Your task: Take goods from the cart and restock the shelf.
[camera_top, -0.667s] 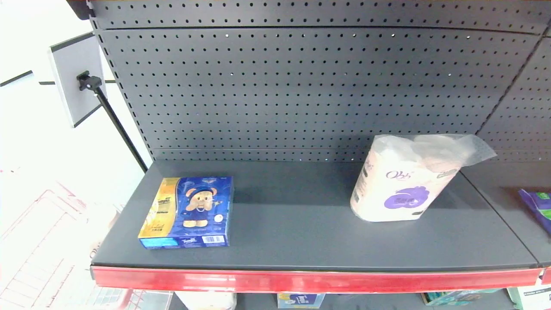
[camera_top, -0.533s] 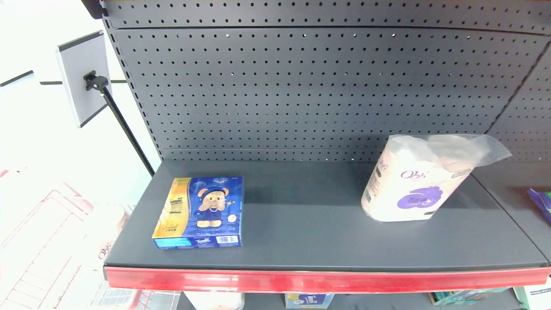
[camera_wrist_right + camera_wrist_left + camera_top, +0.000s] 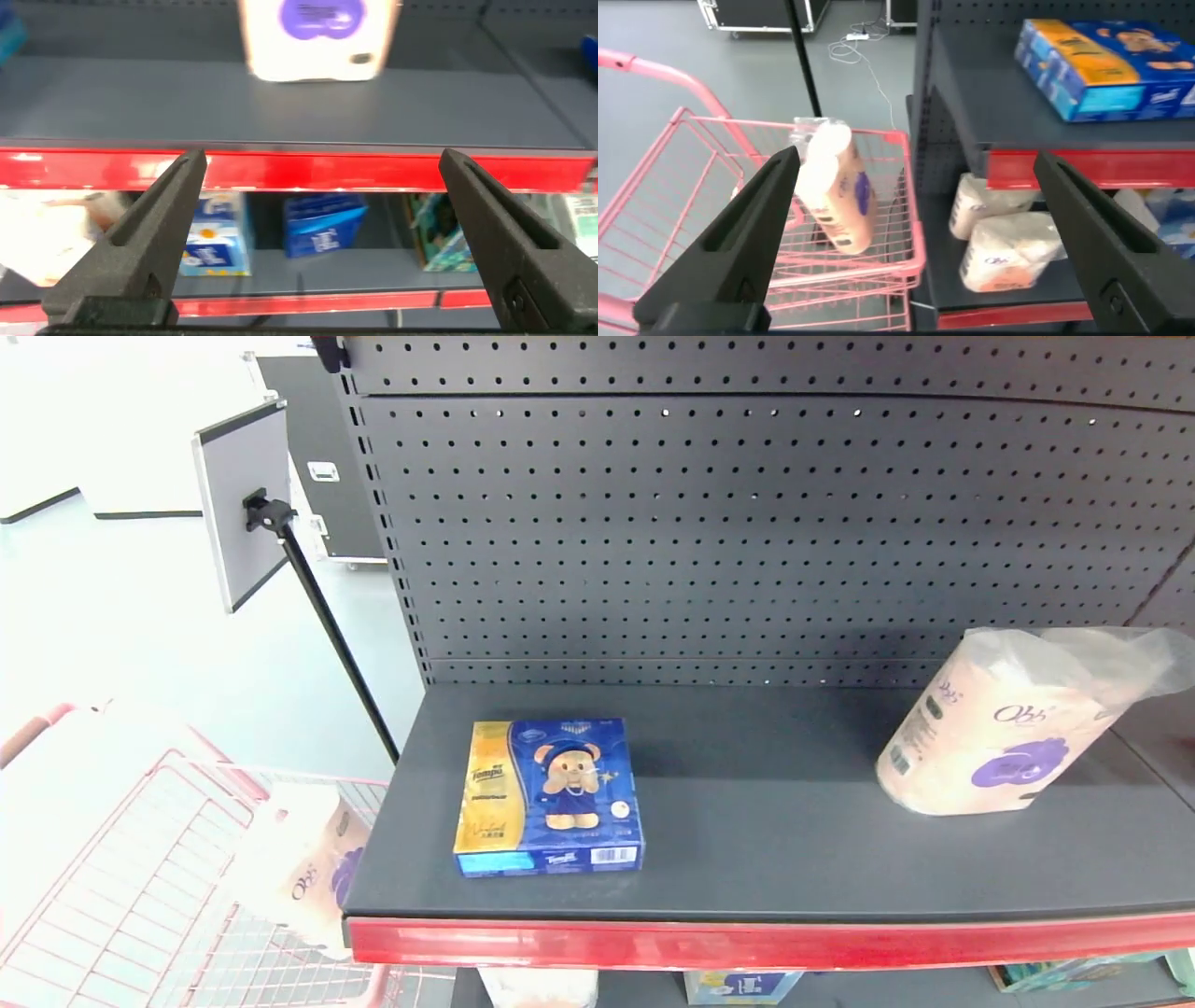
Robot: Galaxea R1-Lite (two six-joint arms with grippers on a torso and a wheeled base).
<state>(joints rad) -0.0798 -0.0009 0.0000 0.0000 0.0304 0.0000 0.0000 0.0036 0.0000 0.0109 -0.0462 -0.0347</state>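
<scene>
The shelf [image 3: 794, 859] is a flat board of matt dark grey metal with a glossy red strip [image 3: 747, 943] along its front edge and a perforated grey back panel [image 3: 747, 523] of evenly spaced round holes.

One box [image 3: 549, 798] lies flat on it: a rectangular carton, printed blue with a yellow band on one side and a bear on top. Well to the right of the box, on the same board, stands one pack of rolls [image 3: 999, 747]. It is a soft, rounded bundle in thin crinkled clear plastic, white with a purple patch, and its loose top sticks up.

To the left of the box and lower down is the cart [image 3: 868, 133], a basket of pink wire mesh with a pink tube rim. One more pack [image 3: 836, 191] of the same wrapped rolls leans inside it. Under the box, on the lower shelf, lie two soft white packs [image 3: 985, 201] [image 3: 1013, 252].

Left of the box and farther back, a flat grey panel [image 3: 241, 504] with a dark edge is clamped to a thin black pole.

The left gripper [image 3: 915, 233] hangs left of the box, below the strip, facing the cart. Its two black, grainy, wedge-shaped fingers [image 3: 757, 233] are spread wide with nothing between them. The right gripper [image 3: 313, 233] sits to the right of the box, level with the strip, with its fingers just as far apart and empty.
</scene>
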